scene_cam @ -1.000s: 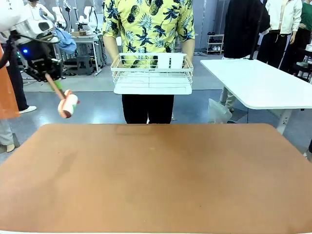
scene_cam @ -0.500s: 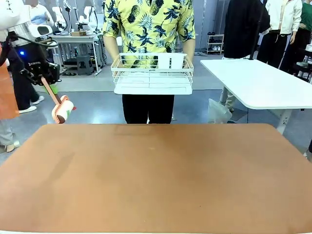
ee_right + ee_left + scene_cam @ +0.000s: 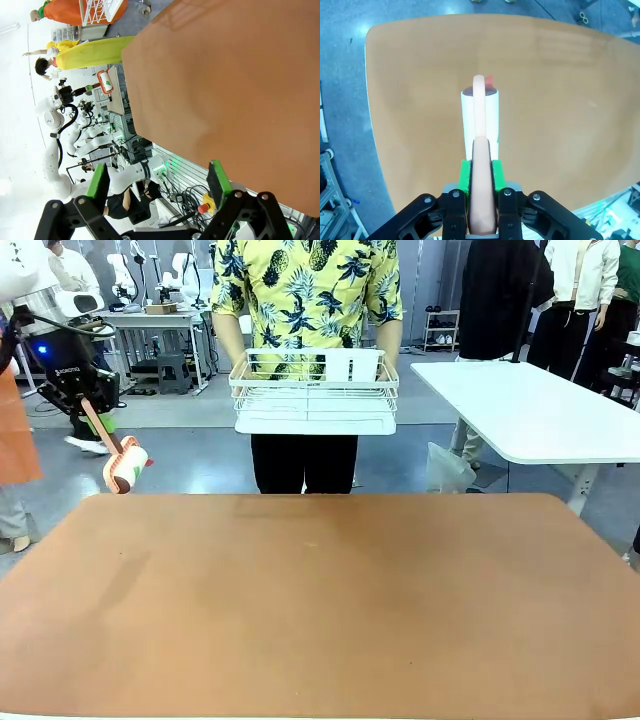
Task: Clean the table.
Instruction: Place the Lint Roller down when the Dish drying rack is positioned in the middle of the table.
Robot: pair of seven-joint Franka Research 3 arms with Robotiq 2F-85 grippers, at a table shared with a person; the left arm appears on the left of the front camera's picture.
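Observation:
The reddish-brown table (image 3: 320, 600) spreads across the front view with a bare top. My left gripper (image 3: 88, 405) hangs above and beyond its far left corner, shut on the pinkish handle of a lint roller (image 3: 122, 466) whose white roll points down at the table. From the left wrist, the roller (image 3: 479, 117) juts out from between the green pads (image 3: 465, 174), high over the table (image 3: 560, 100). My right gripper (image 3: 157, 185) stands open above the table (image 3: 240, 75), nothing between its fingers.
A person in a yellow patterned shirt stands at the far edge holding a white wire basket (image 3: 312, 395) above the floor. A white-topped table (image 3: 540, 405) stands at the far right. Other people and equipment fill the background.
My left gripper has barely moved with the lint roller, shifting slightly to the left. The basket has hardly moved.

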